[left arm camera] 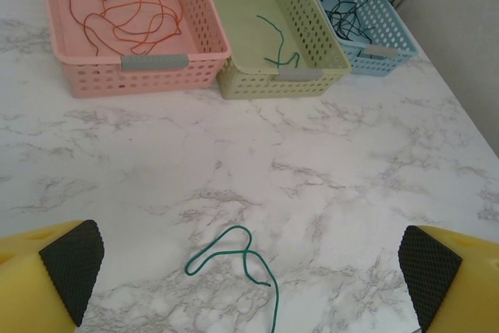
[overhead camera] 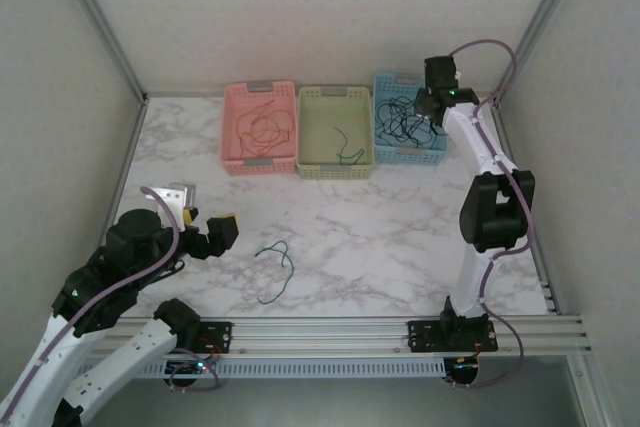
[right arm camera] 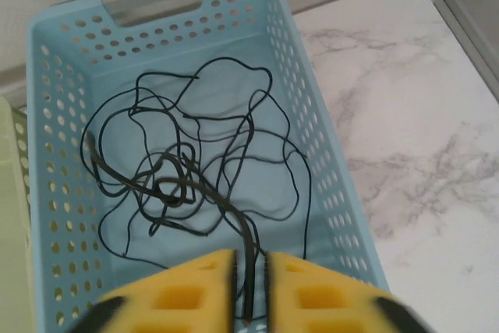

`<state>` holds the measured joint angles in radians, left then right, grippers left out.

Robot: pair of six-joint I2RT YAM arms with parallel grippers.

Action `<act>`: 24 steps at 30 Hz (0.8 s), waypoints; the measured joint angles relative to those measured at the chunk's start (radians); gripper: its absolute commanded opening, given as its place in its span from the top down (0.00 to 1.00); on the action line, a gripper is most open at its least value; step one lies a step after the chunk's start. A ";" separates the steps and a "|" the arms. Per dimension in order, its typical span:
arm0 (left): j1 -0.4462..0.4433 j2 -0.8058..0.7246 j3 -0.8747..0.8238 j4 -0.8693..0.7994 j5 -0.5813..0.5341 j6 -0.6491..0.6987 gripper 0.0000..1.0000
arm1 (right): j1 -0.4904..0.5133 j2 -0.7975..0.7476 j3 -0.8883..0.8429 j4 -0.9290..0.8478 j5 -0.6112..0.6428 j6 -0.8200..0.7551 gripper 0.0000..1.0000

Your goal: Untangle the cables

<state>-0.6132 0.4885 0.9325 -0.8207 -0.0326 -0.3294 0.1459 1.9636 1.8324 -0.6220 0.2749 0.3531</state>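
One green cable (overhead camera: pixel 277 269) lies loose and looped on the marble table, just ahead of my left gripper (overhead camera: pixel 205 227). In the left wrist view this green cable (left arm camera: pixel 234 259) sits between the wide-open jaws of the left gripper (left arm camera: pixel 249 282), touching neither pad. Red cables (left arm camera: pixel 125 9) lie in the pink basket, and a green strand (left arm camera: pixel 277 44) lies in the green one. My right gripper (right arm camera: pixel 249 278) hangs over the blue basket of black cables (right arm camera: pixel 187 154). Its jaws stand a narrow gap apart, and one black strand (right arm camera: pixel 248 239) runs up between them with basket floor showing on both sides.
Three baskets stand in a row at the back: pink basket (overhead camera: pixel 232 97), green basket (overhead camera: pixel 305 97) and blue basket (overhead camera: pixel 380 82). White walls enclose the table on three sides. An aluminium rail (overhead camera: pixel 380 332) runs along the near edge.
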 measured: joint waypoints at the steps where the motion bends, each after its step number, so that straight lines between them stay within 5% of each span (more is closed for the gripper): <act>1: 0.000 0.000 0.000 0.000 0.000 0.000 0.00 | -0.006 0.013 0.017 -0.006 -0.013 0.002 0.44; 9: 0.000 0.000 0.000 0.000 0.000 0.000 0.00 | -0.017 -0.037 -0.028 -0.030 -0.080 0.014 0.38; 15: 0.000 -0.005 -0.001 0.000 -0.001 0.000 0.00 | 0.008 -0.334 -0.284 0.036 -0.214 0.052 0.41; 19: 0.000 -0.023 -0.001 0.000 -0.011 0.000 0.00 | 0.126 -0.544 -0.462 0.109 -0.322 0.070 0.43; 24: 0.000 -0.060 -0.001 -0.005 -0.068 -0.008 0.00 | 0.393 -0.668 -0.668 0.191 -0.430 0.109 0.46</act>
<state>-0.6132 0.4286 0.9318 -0.8253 -0.1005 -0.3370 0.5388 1.2961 1.1648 -0.4309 -0.1551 0.4625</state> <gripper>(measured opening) 0.997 0.551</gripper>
